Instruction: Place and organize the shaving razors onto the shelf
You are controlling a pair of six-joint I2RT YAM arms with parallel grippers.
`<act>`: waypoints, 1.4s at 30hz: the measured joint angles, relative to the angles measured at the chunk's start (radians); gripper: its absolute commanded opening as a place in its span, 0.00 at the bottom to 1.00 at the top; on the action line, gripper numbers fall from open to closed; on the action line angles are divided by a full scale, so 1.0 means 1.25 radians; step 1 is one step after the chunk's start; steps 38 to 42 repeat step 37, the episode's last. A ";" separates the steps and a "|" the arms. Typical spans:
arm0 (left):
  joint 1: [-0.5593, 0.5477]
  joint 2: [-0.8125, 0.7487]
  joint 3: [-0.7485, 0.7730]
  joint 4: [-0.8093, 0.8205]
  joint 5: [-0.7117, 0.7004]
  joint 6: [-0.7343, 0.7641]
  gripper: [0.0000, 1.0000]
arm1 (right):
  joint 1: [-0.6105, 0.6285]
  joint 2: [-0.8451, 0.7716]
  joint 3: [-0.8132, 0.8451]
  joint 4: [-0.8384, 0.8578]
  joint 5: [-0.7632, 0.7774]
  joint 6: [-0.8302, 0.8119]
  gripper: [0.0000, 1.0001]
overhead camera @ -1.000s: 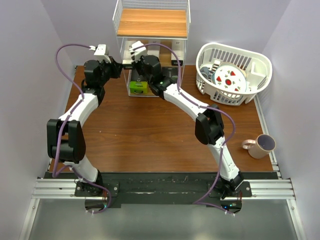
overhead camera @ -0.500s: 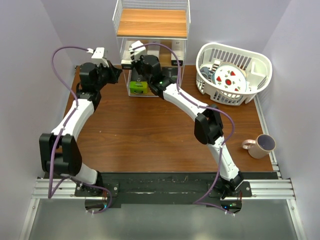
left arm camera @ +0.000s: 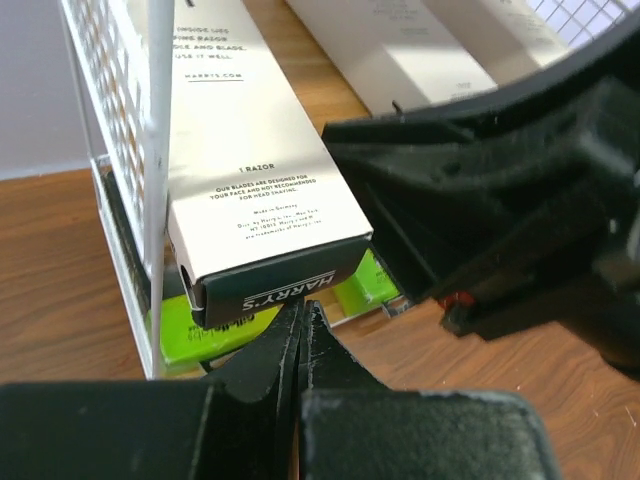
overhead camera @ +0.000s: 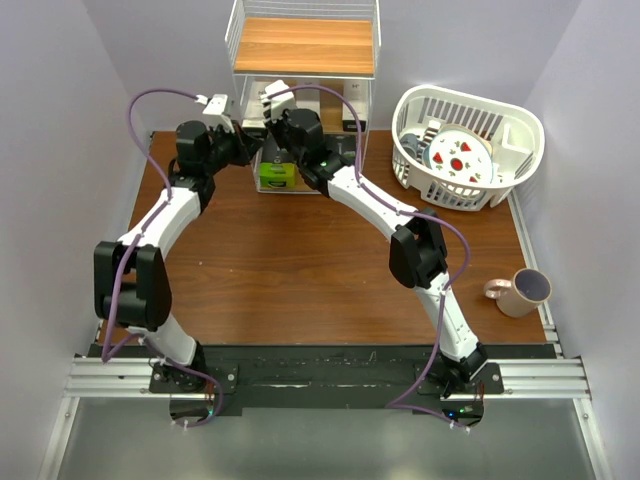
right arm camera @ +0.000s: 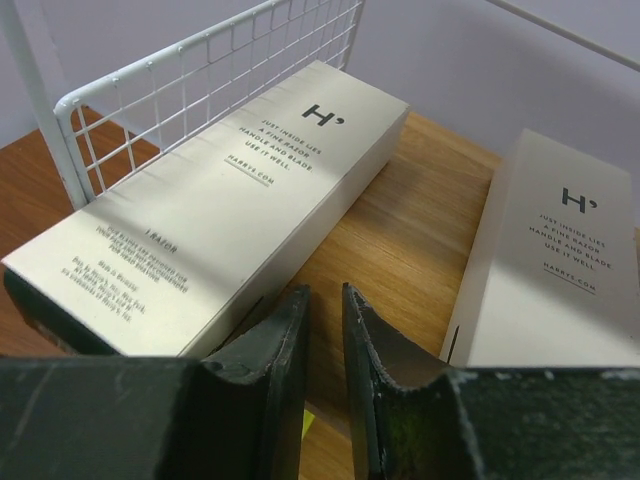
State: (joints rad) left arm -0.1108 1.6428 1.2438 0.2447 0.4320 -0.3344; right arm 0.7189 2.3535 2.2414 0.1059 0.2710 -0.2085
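Note:
The shelf (overhead camera: 305,45) stands at the back of the table. A white razor carton (left arm camera: 250,150) with a black end lies on its middle tier at the left and overhangs the front edge. Lime-green ended packs (left arm camera: 190,325) lie on the tier below and also show in the top view (overhead camera: 277,175). My left gripper (left arm camera: 303,312) is shut and empty, its tips just under the carton's black end. My right gripper (right arm camera: 325,295) is empty, its jaws a narrow gap apart, over the wooden tier (right arm camera: 400,230) between that carton (right arm camera: 230,190) and a second one (right arm camera: 560,260).
A white slatted basket (overhead camera: 520,135) with plates stands at the back right. A purple-rimmed cup (overhead camera: 525,290) stands at the table's right edge. The shelf's white wire post (left arm camera: 155,150) is close to the left of my left gripper (overhead camera: 247,140). My right gripper (overhead camera: 268,122) is beside it.
My left arm drew back to the left, then swung right to the shelf's front. The right arm has not moved.

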 measured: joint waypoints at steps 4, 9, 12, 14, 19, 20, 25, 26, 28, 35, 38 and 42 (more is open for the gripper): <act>-0.003 0.035 0.050 0.001 -0.005 -0.005 0.00 | 0.000 0.000 0.000 0.000 0.000 0.003 0.25; -0.003 0.060 0.094 0.002 -0.010 -0.005 0.00 | 0.000 0.000 0.000 0.000 0.000 0.005 0.25; -0.003 0.066 0.100 -0.002 -0.009 -0.005 0.00 | 0.000 0.000 -0.001 0.000 0.000 0.005 0.26; -0.003 0.063 0.099 -0.007 -0.005 -0.005 0.00 | 0.000 -0.003 -0.009 0.007 0.000 0.005 0.29; -0.003 -0.023 0.021 -0.049 0.019 0.006 0.60 | 0.000 -0.114 -0.159 0.016 -0.012 0.009 0.50; -0.003 -0.052 0.005 -0.063 0.027 0.016 0.91 | 0.001 -0.144 -0.190 0.006 -0.018 0.012 0.61; -0.003 -0.183 -0.047 -0.103 0.047 0.056 1.00 | 0.005 -0.370 -0.426 -0.046 -0.092 0.026 0.76; -0.003 -0.208 -0.057 -0.104 0.049 0.069 1.00 | 0.006 -0.405 -0.457 -0.065 -0.108 0.030 0.78; -0.003 -0.246 -0.079 -0.106 0.051 0.094 1.00 | 0.009 -0.487 -0.528 -0.117 -0.129 0.051 0.83; -0.001 -0.289 -0.177 -0.115 0.020 0.162 1.00 | 0.015 -0.628 -0.652 -0.380 -0.025 0.165 0.92; 0.002 -0.289 -0.199 -0.129 0.006 0.183 1.00 | 0.013 -0.666 -0.719 -0.426 0.001 0.173 0.96; 0.002 -0.289 -0.199 -0.129 0.006 0.183 1.00 | 0.013 -0.666 -0.719 -0.426 0.001 0.173 0.96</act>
